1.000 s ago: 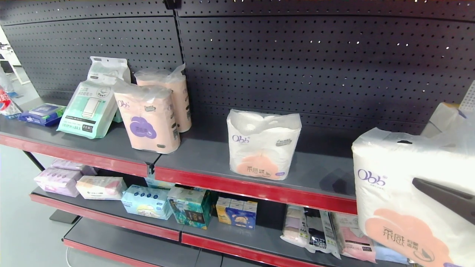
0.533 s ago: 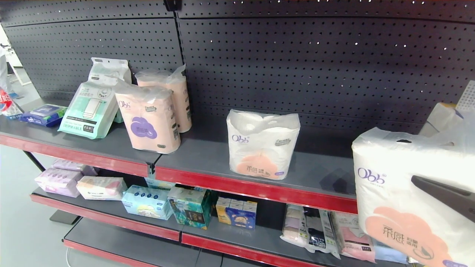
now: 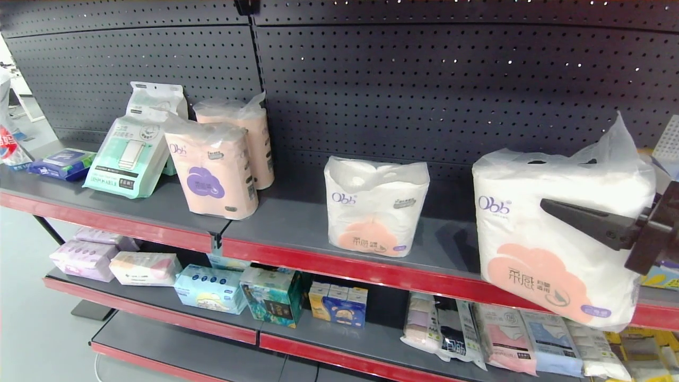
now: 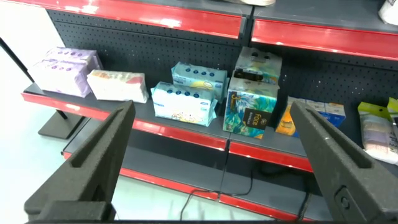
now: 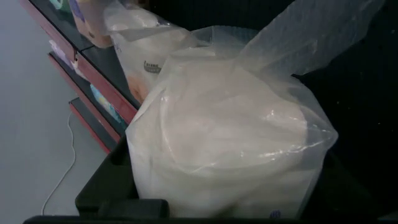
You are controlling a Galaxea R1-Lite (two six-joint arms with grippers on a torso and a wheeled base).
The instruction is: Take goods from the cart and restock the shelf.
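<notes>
A white toilet-paper pack (image 3: 551, 233) with a peach cloud print hangs at the right, over the red front edge of the top shelf (image 3: 297, 223). My right gripper (image 3: 583, 220) is shut on it, one dark finger across its front. I cannot tell whether the pack touches the shelf. In the right wrist view the same pack (image 5: 230, 143) sits between the fingers. A matching pack (image 3: 375, 207) stands on the shelf to its left. My left gripper (image 4: 217, 162) is open and empty, low down, facing the lower shelves.
Two pink roll packs (image 3: 215, 172), a green packet (image 3: 130, 156) and blue wipes (image 3: 63, 163) stand at the shelf's left. Bare shelf lies between the two white packs. Tissue boxes (image 3: 209, 288) and flat packets (image 3: 445, 331) line the lower shelf. A pegboard wall (image 3: 424, 90) backs everything.
The right gripper has moved the white pack to the left, toward the top shelf's front edge. The goods on the shelf have not moved.
</notes>
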